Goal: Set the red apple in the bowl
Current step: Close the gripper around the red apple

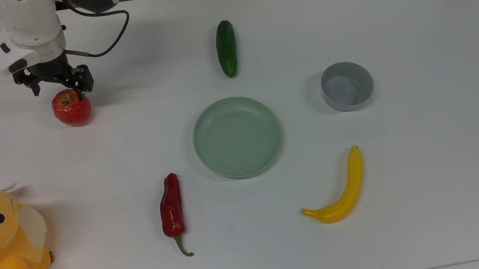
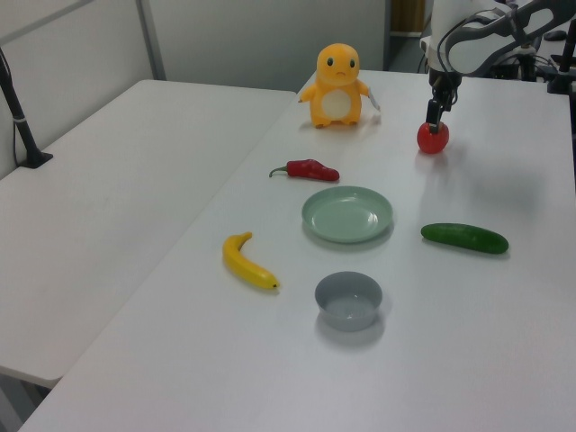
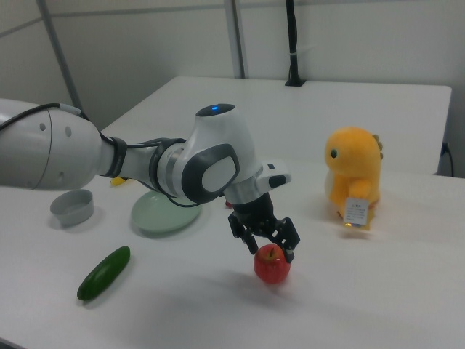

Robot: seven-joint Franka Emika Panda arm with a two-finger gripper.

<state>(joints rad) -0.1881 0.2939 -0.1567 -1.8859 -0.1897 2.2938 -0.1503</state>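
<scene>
**Lining up the apple grab**

Fingers (image 3: 287, 234) are spread wide, nothing held, hanging right over the red apple (image 1: 71, 108) with the tips about level with its top. My gripper (image 1: 58, 87) hasn't closed on anything. Apple sits on the table (image 1: 429, 176) near one long edge, toward the plush-toy end. Bowl (image 1: 346, 85) is empty, well apart toward the other end, past the green plate (image 1: 237, 136). I reckon it's the reach step: drop lower, straddle it, squeeze, then carry across.
</scene>
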